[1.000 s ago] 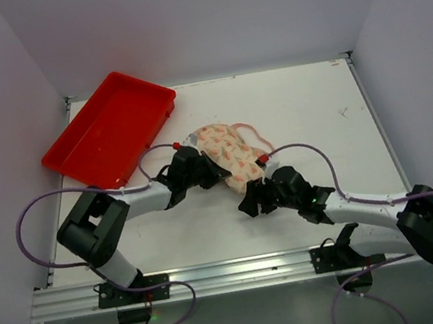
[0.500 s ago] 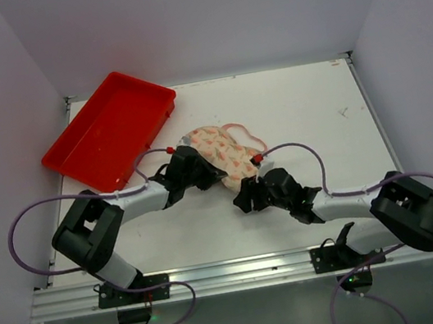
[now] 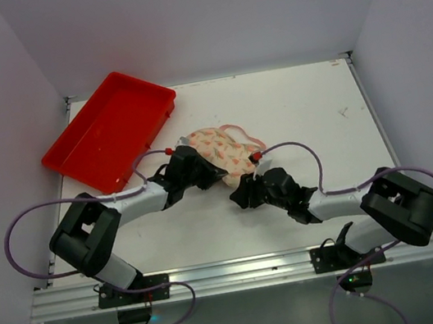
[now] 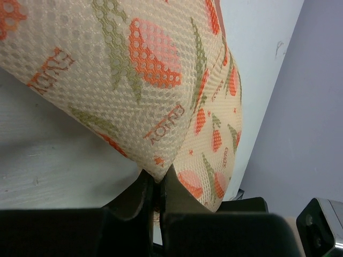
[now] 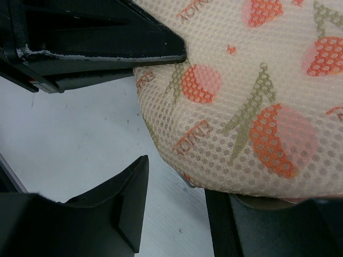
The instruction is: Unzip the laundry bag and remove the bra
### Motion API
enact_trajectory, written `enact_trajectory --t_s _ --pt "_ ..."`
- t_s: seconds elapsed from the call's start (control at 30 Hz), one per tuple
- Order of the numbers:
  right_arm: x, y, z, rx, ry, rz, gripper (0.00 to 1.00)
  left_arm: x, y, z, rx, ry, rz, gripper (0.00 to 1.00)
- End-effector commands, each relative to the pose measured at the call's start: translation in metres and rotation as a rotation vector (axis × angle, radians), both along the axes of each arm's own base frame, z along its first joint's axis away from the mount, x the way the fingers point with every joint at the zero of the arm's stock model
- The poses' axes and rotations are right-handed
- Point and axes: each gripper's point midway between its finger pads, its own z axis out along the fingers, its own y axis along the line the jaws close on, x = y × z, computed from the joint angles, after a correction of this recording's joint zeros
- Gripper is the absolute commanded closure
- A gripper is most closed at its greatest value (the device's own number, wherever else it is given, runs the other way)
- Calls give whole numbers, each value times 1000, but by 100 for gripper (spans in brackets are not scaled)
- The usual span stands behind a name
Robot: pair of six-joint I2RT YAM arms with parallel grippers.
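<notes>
The laundry bag (image 3: 218, 148), cream mesh with orange-red prints, lies mid-table with a pink loop at its far side. My left gripper (image 3: 203, 173) is at its left edge, shut on a pinched fold of the mesh (image 4: 156, 172). My right gripper (image 3: 243, 191) is at the bag's near edge. In the right wrist view its jaws stand open (image 5: 177, 206). The bag (image 5: 252, 96) bulges over the right finger (image 5: 236, 225), and a small grey tab (image 5: 188, 182) shows at the bag's lower rim. The left finger (image 5: 126, 206) is clear of the mesh. The bra is hidden.
A red plastic tray (image 3: 109, 128) sits tilted at the table's back left corner. Purple cables loop from both arms over the near table. The left gripper's black fingers (image 5: 107, 37) cross the top of the right wrist view.
My right arm has slid left and forward to the bag's near edge, its jaws narrowing. The bag has shifted slightly left. The left gripper keeps its pinch.
</notes>
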Motion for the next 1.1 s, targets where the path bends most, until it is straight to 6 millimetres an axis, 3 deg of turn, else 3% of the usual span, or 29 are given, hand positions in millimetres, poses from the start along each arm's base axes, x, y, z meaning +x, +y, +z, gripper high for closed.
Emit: enact_trajectory --t_s 0.0,0.1,0.3,0.43,0.6,0.87,0.93,0.97,1.0,1.07 --pt "17 15 35 94 -94 -18 54 -3 -10 24 -54 -31 -13 100" --pt "18 14 37 94 -100 -26 61 -6 -9 21 -50 -24 -18 100" --pt "16 6 34 37 -87 -33 99 -7 -3 16 -19 -35 -26 100" --pt "12 -7 31 -40 -72 -39 100 -7 3 9 42 -55 -59 100" --pt "-1 -31 32 -116 -50 -53 100 -11 29 -19 110 -25 -138 100" --pt "-24 -75 26 -226 53 -107 100 -10 69 -42 296 -60 -328 100" --pt "-29 -83 22 -249 84 -123 100 6 74 -37 340 -97 -349 100" --pt "-29 -82 23 -247 88 -126 100 10 78 -48 389 -97 -380 100" --pt "-28 -80 22 -246 95 -125 100 29 69 -36 388 -146 -386 100" --pt "-24 -62 28 -196 100 -90 100 41 54 -41 358 -133 -428 97"
